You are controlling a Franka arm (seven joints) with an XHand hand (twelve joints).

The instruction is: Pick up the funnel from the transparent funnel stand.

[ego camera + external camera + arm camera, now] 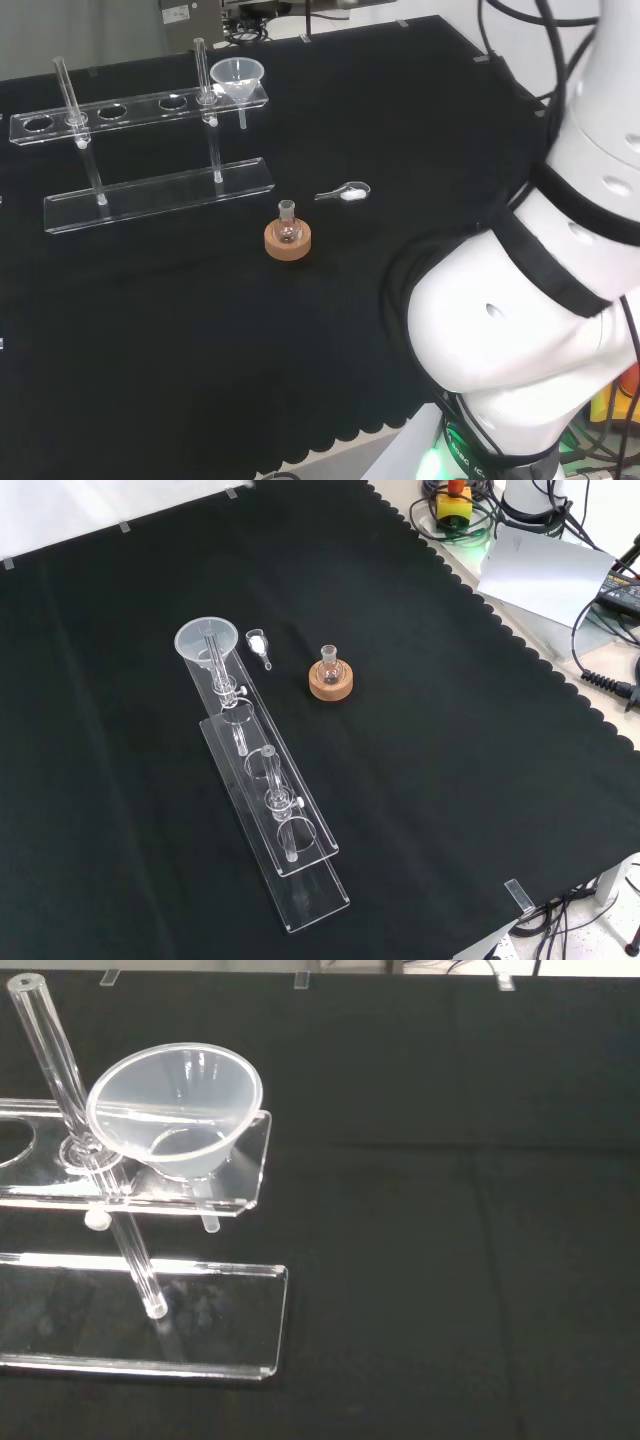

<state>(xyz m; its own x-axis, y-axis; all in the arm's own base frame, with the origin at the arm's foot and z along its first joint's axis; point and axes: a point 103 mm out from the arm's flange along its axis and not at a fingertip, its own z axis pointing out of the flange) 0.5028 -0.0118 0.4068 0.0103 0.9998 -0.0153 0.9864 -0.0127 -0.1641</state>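
Hand state: cannot tell. White arm links at right of head view. Funnel sits in the end hole of the transparent funnel stand, upper left of head view, stem hanging below the top plate. Round flask on cork ring frame centre, small clear scoop just right of it, on black cloth

A lab: clear funnel stand, small flask on cork ring, black-clothed bench.
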